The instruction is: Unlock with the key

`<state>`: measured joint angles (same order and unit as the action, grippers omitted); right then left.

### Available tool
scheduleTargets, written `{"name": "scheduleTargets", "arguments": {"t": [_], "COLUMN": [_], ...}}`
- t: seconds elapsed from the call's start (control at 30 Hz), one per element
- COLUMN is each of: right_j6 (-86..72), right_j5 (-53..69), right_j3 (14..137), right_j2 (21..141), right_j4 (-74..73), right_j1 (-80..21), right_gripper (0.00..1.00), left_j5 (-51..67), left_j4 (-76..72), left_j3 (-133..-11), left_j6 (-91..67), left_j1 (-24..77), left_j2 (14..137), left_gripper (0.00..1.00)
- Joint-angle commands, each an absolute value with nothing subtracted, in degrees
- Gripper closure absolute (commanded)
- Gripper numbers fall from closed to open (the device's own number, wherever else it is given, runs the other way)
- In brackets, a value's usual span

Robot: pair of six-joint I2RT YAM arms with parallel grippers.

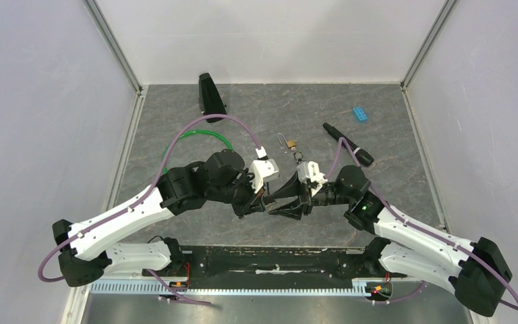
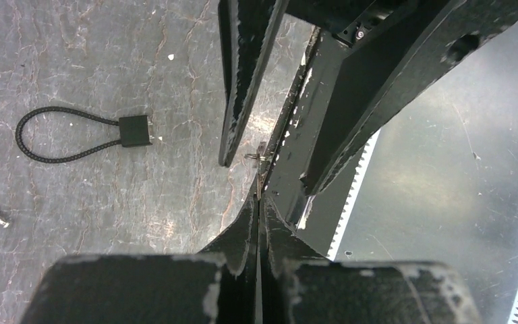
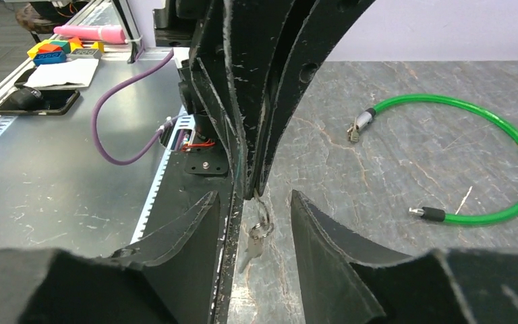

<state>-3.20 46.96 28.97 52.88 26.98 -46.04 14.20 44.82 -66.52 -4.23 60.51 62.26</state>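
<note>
Both arms meet well above the near middle of the table (image 1: 391, 155). The left fingers (image 2: 258, 202) are pressed fully together, pinching the small ring from which the key (image 3: 253, 246) hangs, so the key dangles well above the table. The right fingers (image 3: 209, 206) stand about half open, one on each side of the key, tips level with the ring. From the right wrist there looks to be a gap on both sides. From the left wrist, one tip sits so near the ring that it might be brushing it; I can't be sure.

The padlock (image 1: 290, 144) lies on the table just beyond the two arms, shackle pointing away, apart from the key. A green cable (image 1: 199, 133) curls behind the left arm, and a black cord loop (image 2: 54, 135) lies flat beside the left fingers.
</note>
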Motion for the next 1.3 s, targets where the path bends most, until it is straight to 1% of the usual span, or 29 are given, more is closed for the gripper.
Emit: {"name": "scheduleTargets", "arguments": {"t": [0.0,0.07,0.23,0.47,0.53,0.57,0.73,0.97,1.13,1.17,1.23,1.27], "right_j6": [-0.52,-0.49,1.99,4.74,5.18,5.04,2.00,-7.73,-9.71,-8.61,-5.01,-3.78], "right_j5": [46.68,46.67,46.76,46.27,45.64,45.69,45.87,46.93,47.02,46.66,43.90,42.15], "right_j3": [31.46,31.64,32.04,32.17,32.05,31.80,30.06,25.53,25.12,25.69,27.31,27.52], "right_j2": [54.39,54.79,55.60,55.58,55.22,55.06,54.53,53.61,54.26,54.29,53.75,53.09], "right_j4": [27.33,26.66,24.43,19.90,18.91,18.90,21.59,33.24,33.98,31.95,25.82,24.18], "right_j1": [-46.88,-46.85,-46.93,-46.96,-46.93,-46.94,-46.93,-46.96,-46.93,-46.94,-46.93,-47.00], "right_gripper": [0.56,0.58,0.69,0.90,0.98,1.00,1.00,1.00,1.00,0.98,0.77,0.71], "left_j5": [17.33,17.58,17.59,18.12,18.12,18.11,17.33,15.07,14.59,14.38,14.19,13.99], "left_j4": [44.29,44.34,44.29,44.32,44.27,44.27,44.30,42.87,41.34,41.32,41.45,41.69], "left_j3": [-68.38,-68.21,-67.68,-67.42,-67.28,-67.19,-66.97,-65.95,-65.48,-65.48,-65.57,-65.57], "left_j6": [-1.26,-1.30,-1.23,-1.08,-0.99,-0.97,-1.23,-3.11,-3.81,-3.94,-3.96,-4.04], "left_j1": [60.74,60.76,60.78,60.75,60.78,60.74,60.78,60.81,60.76,60.80,60.78,60.80], "left_j2": [63.00,62.94,63.15,62.40,61.83,61.46,60.25,59.09,58.11,57.97,57.86,57.98], "left_gripper": [0.98,0.98,0.98,0.98,0.98,0.98,0.98,0.96,0.98,0.98,0.98,0.98]}}
